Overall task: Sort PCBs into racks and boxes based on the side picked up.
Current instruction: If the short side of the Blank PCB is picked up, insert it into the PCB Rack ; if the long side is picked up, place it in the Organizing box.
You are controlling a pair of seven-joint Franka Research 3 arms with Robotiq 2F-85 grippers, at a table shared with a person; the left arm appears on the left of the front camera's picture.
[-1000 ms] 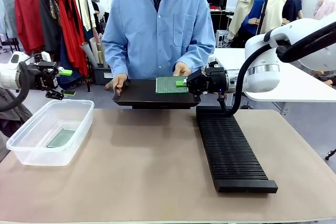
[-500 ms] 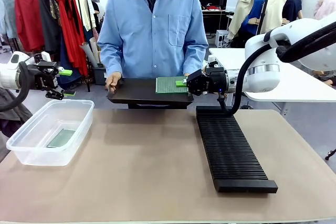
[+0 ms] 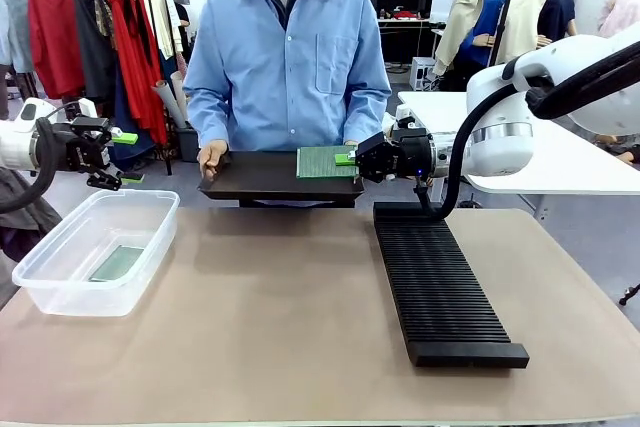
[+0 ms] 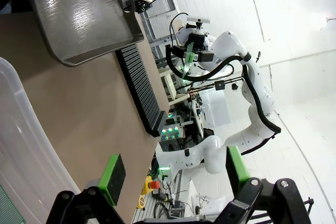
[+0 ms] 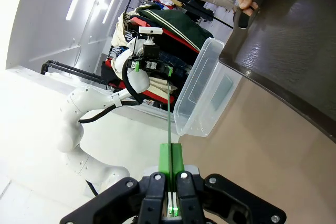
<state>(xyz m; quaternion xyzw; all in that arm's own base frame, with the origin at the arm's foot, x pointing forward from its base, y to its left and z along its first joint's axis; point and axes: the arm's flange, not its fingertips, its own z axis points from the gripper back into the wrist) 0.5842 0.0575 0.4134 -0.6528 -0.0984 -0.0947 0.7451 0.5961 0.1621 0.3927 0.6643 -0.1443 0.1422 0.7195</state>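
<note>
At lower left, the clear translucent plastic tub holds one green circuit board flat on its floor. The long black slotted rack lies right of centre. The right gripper is clenched on the edge of a second green board, which sits level at the right end of the flat black tray that a person holds. The left gripper, at mid-left above the tub, stands spread wide, grasping nothing.

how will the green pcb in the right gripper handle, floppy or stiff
Probably stiff: pinched at one edge by the right gripper, the PCB juts out flat, and the right wrist view shows its edge as a straight line. Likely light, being so thin. It may pivot in such a narrow grip if bumped.
</note>
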